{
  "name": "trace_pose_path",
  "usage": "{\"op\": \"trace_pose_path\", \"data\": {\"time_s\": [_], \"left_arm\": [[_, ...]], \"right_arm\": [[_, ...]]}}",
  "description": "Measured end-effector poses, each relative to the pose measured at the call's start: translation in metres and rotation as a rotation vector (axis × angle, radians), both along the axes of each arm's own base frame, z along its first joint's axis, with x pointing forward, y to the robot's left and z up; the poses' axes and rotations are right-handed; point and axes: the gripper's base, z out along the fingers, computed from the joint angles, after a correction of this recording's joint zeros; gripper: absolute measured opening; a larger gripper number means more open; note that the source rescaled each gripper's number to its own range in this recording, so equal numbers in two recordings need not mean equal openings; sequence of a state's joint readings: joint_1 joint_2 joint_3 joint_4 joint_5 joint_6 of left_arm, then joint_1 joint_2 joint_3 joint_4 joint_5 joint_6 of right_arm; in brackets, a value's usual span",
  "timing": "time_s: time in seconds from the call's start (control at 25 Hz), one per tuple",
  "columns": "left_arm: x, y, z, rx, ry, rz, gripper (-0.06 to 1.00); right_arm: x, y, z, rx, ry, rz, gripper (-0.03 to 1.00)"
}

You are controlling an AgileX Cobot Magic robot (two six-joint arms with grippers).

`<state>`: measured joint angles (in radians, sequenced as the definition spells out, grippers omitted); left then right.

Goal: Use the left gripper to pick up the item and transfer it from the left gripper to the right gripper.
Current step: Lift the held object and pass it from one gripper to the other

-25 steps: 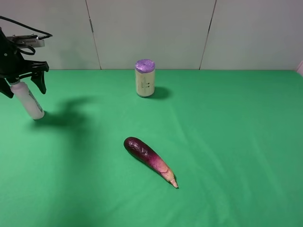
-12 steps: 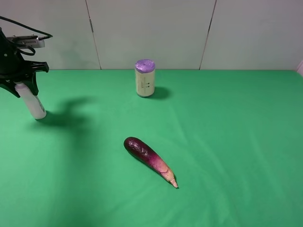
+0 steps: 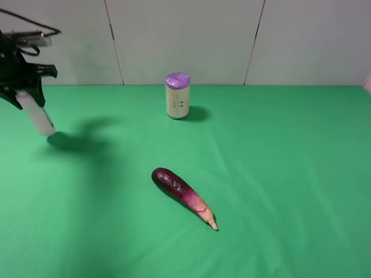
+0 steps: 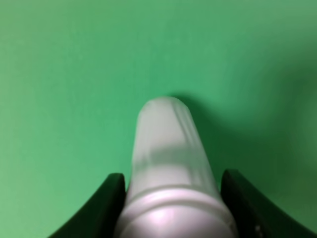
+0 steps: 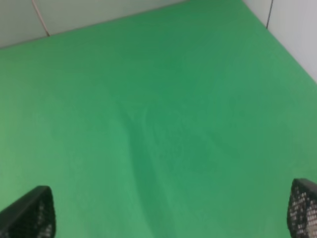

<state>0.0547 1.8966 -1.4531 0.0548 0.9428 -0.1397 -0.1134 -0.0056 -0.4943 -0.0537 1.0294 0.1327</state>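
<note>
The item, a slim white bottle, hangs tilted at the far left of the exterior view, its lower end just above the green cloth. My left gripper, an all-black claw, is shut on its upper part. In the left wrist view the white bottle fills the middle between the two black fingers; its cap is hidden. My right gripper shows only in the right wrist view, its two finger tips wide apart at the frame corners, with nothing between them.
A cream can with a purple lid stands at the back middle of the green cloth. A purple eggplant lies in the middle front. White wall panels run behind the table.
My left gripper closed on the white bottle and lifted it slightly up off the cloth. The can and eggplant have not moved.
</note>
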Motion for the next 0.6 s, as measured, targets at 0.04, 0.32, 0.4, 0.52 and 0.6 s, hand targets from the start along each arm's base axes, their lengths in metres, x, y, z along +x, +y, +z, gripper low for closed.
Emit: {"op": "trace_pose_path", "data": {"time_s": [0.04, 0.32, 0.4, 0.52, 0.6], "left_arm": [[-0.001, -0.001, 0.009, -0.009, 0.001, 0.004, 0.00], [-0.014, -0.010, 0.046, -0.099, -0.014, 0.019, 0.00], [-0.019, -0.014, 0.056, -0.135, -0.027, 0.012, 0.00], [-0.026, -0.021, 0.069, -0.185, -0.041, -0.009, 0.00], [-0.031, -0.027, 0.076, -0.214, -0.049, -0.025, 0.00]], "right_arm": [[0.000, 0.000, 0.000, 0.000, 0.000, 0.000, 1.00], [0.000, 0.000, 0.000, 0.000, 0.000, 0.000, 1.00], [0.000, 0.000, 0.000, 0.000, 0.000, 0.000, 1.00], [0.000, 0.000, 0.000, 0.000, 0.000, 0.000, 1.00], [0.000, 0.000, 0.000, 0.000, 0.000, 0.000, 1.00]]}}
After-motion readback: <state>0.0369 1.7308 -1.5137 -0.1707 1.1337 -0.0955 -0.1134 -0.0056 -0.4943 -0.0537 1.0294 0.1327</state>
